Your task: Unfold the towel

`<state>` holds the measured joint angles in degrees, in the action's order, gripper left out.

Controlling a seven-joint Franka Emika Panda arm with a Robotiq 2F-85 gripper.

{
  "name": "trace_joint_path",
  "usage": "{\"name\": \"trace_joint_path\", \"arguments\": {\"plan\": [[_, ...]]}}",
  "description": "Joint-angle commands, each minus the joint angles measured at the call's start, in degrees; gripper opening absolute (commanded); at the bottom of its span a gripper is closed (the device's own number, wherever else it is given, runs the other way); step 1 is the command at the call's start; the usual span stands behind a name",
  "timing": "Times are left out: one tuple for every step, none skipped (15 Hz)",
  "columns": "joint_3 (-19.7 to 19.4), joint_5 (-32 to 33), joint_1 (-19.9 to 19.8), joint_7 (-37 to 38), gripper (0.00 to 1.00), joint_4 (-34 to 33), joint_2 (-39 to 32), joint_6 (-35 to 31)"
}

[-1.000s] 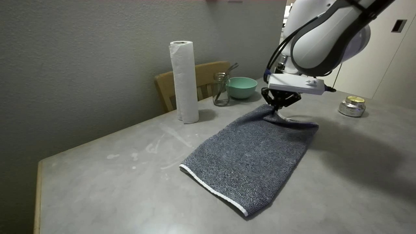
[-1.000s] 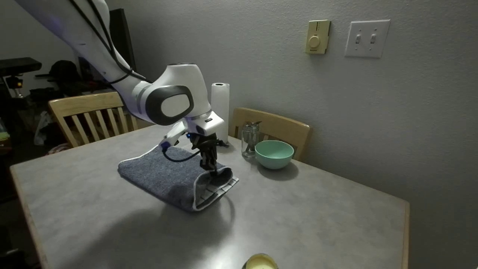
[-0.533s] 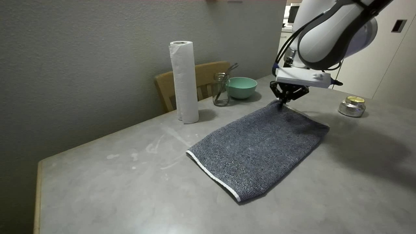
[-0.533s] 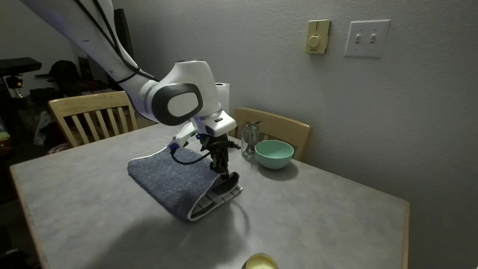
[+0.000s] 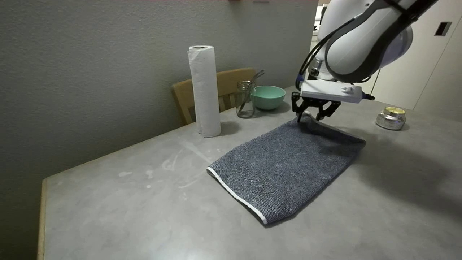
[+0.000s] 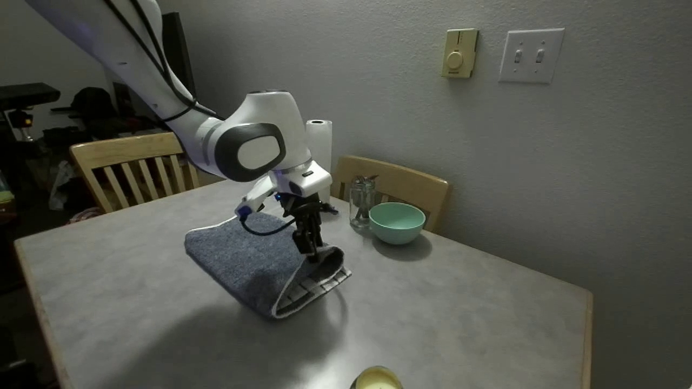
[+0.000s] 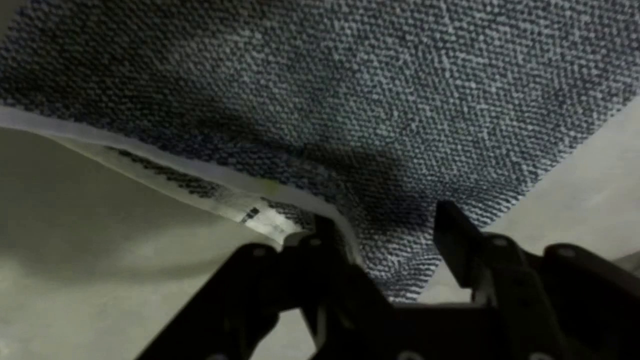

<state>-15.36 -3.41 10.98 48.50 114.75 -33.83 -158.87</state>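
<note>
Plainly see in an exterior view the towel (image 5: 281, 173) on the table (image 5: 119, 216) with a corner (image 5: 305, 115) between the parted jaws of the gripper (image 5: 308, 118). In an exterior view, make out the striped layer (image 6: 309, 286) beneath the towel's raised end (image 6: 273, 289). In the wrist view, notice white edging (image 7: 215, 174) reaching between spread fingers (image 7: 457, 245).

No text, brand or number can be read. In an exterior view, the thermostat (image 6: 460, 53) on the wall (image 6: 540, 162) bears small dark marks near its top and a faint line below its dial (image 6: 454, 60), too small to make out.
</note>
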Motion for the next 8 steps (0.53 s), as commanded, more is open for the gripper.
{"name": "trace_joint_path", "arguments": {"plan": [[-0.1,3.6,3.3,0.4,0.87,0.9,1.5,-1.2],[-0.6,4.7,4.8,1.0,0.95,1.3,2.1,-1.3],[-0.9,6.0,6.3,1.3,0.99,1.7,2.8,-1.5],[-1.1,7.2,7.5,1.6,1.00,1.9,3.2,-1.6],[-1.5,8.6,8.9,2.2,1.00,2.0,3.5,-1.5],[-1.7,9.8,9.8,2.7,1.00,2.1,4.1,-1.5],[-2.3,11.4,11.1,3.7,1.00,2.5,4.8,-1.6],[-2.8,12.9,12.2,4.7,1.00,2.7,5.3,-1.5]]}}
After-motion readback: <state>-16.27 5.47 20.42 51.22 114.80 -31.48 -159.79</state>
